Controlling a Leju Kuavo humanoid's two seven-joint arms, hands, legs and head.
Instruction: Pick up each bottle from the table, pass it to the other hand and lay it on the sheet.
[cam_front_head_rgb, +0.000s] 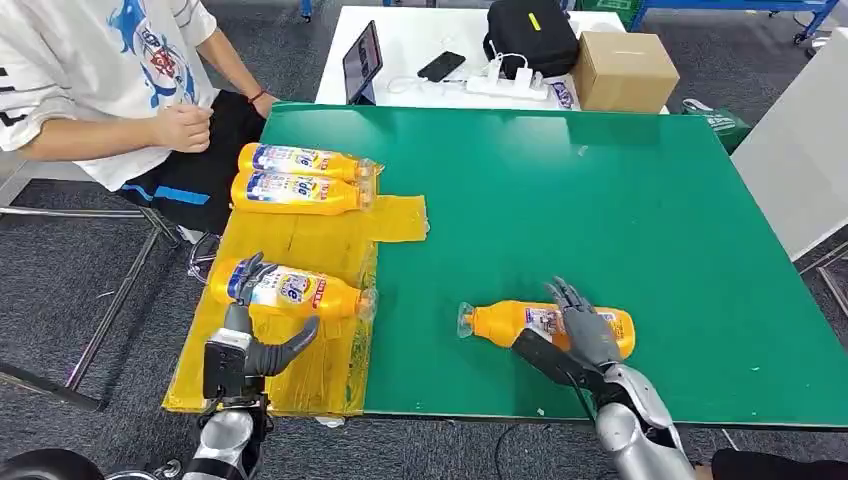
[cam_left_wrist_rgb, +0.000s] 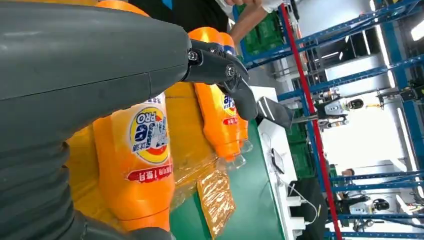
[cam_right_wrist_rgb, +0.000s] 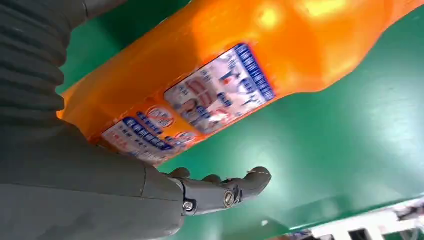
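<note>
Head view first: the right hand (cam_front_head_rgb: 585, 335) spreads over the last bottle (cam_front_head_rgb: 548, 326) lying on the green table (cam_front_head_rgb: 620, 200) at five o'clock, fingers apart, nothing lifted yet. At eight o'clock the left hand (cam_front_head_rgb: 250, 320), open, hovers above a bottle already on the yellow sheet (cam_front_head_rgb: 300, 240).

Left wrist view: fingers (cam_left_wrist_rgb: 235, 80) apart above the orange bottles, gripping nothing.

Right wrist view: thumb (cam_right_wrist_rgb: 225, 187) is clear of the label. Best close squarely round the body, not the neck, so it lifts level.
</note>
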